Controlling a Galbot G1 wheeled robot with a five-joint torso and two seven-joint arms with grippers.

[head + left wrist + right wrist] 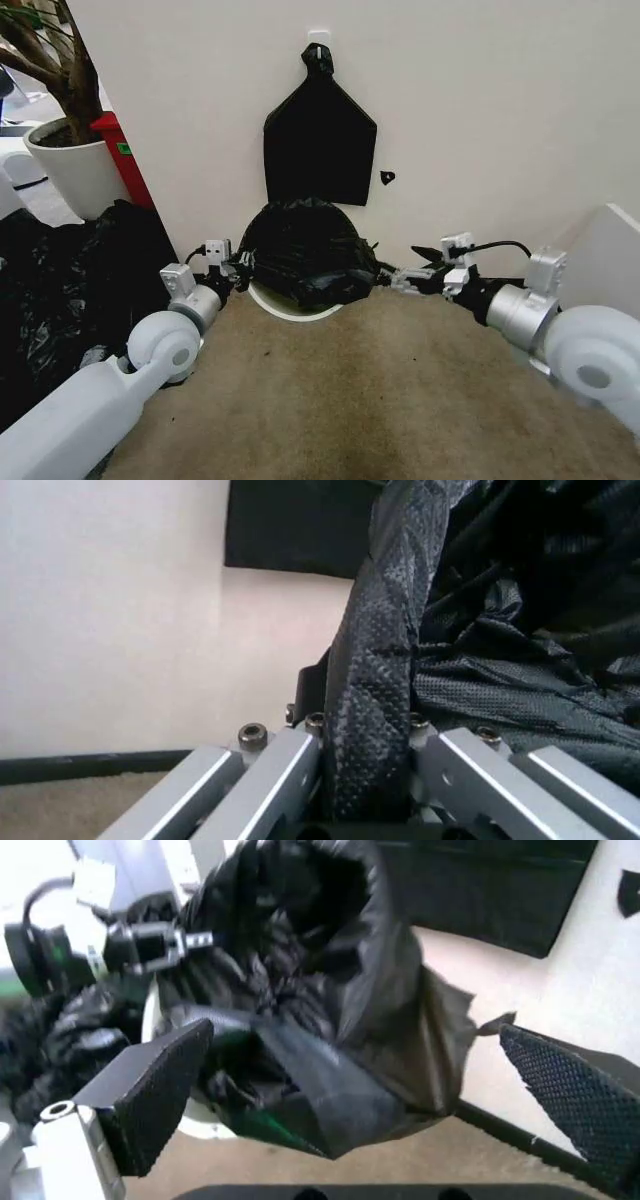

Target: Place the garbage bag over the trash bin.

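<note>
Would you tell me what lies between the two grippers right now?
In the head view, the garbage bag lies between the left gripper and right gripper, over the trash bin. The left is shut on its edge.

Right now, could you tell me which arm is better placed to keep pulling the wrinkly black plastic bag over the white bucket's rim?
Left, probably. The left gripper is clamped on a fold of the glossy black garbage bag, beside the round white bin's rim. The right gripper is open around the bag, gripping nothing.
</note>
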